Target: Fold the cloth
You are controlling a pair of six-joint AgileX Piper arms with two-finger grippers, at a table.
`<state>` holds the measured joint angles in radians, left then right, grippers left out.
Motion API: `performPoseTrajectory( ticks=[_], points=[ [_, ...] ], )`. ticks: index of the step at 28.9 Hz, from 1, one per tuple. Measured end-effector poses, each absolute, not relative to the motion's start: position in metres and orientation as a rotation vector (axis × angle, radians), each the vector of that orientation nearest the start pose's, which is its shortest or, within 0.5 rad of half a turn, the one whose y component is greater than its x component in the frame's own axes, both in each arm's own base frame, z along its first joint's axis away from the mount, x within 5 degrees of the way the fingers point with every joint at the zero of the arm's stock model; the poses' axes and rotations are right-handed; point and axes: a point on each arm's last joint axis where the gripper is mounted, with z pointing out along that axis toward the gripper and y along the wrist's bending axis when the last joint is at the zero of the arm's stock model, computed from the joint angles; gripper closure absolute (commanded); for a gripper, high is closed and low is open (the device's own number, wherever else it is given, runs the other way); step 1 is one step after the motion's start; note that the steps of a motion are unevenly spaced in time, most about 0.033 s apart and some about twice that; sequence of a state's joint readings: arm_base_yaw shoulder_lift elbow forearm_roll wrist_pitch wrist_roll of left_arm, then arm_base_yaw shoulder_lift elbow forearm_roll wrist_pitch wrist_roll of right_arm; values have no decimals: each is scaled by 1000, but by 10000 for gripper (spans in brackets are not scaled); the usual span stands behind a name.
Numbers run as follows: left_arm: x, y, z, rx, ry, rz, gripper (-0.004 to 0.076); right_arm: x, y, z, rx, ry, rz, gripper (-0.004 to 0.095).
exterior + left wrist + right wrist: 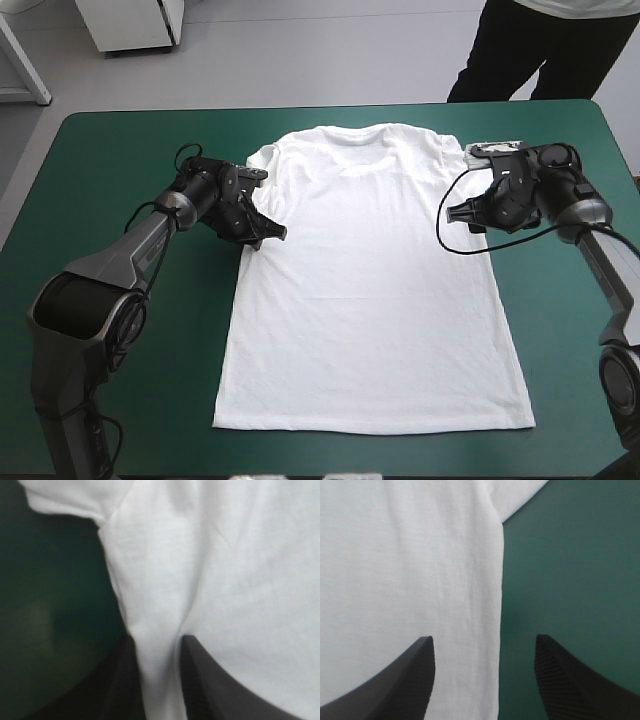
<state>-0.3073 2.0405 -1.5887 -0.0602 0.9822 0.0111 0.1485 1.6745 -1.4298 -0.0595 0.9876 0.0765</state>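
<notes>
No fold made yet: the T-shirt (370, 300) lies flat, the left tool (272, 236) closing on its left edge, the right tool (456, 212) spread astride its right.

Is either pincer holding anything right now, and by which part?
The left pincer is still closing on the T-shirt, not yet pinching its side edge just below the sleeve. The right pincer is open astride the opposite edge, holding nothing.

Robot lab or test room. Table (120, 160) with teal-green cover; two grey-black robot arms mounted at it, left arm (110, 265) and right arm (590, 215), white T-shirt (370, 300) spread flat between them. Beyond far edge: bare pale-grey floor (330, 60), plain white cabinet (130, 25).
</notes>
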Motion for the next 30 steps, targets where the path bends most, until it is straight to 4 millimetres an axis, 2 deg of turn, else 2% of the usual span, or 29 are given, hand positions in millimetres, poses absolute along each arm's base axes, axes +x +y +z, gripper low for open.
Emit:
performPoseTrajectory(
  ticks=[3, 17, 20, 22, 25, 28, 29, 30],
  points=[
    [405, -136, 197, 437, 2900, -144, 729, 360, 49, 287, -127, 2734, -13, 345],
    [406, -138, 195, 471, 2904, -165, 734, 392, 41, 219, -46, 2857, 5, 345],
    [406, -138, 195, 471, 2904, -165, 734, 397, 43, 215, -33, 2857, 29, 371],
    [406, -139, 194, 471, 2905, -165, 734, 400, 44, 213, -34, 2861, 39, 432],
    [406, -139, 194, 470, 2904, -166, 734, 404, 44, 212, -38, 2865, 38, 599],
    [406, -139, 194, 470, 2904, -166, 734, 406, 45, 209, -44, 2868, 46, 794],
    [406, -139, 194, 470, 2904, -166, 734, 407, 45, 208, -50, 2868, 51, 929],
    [406, -139, 194, 470, 2903, -166, 734, 408, 46, 207, -60, 2870, 60, 922]
  ],
)
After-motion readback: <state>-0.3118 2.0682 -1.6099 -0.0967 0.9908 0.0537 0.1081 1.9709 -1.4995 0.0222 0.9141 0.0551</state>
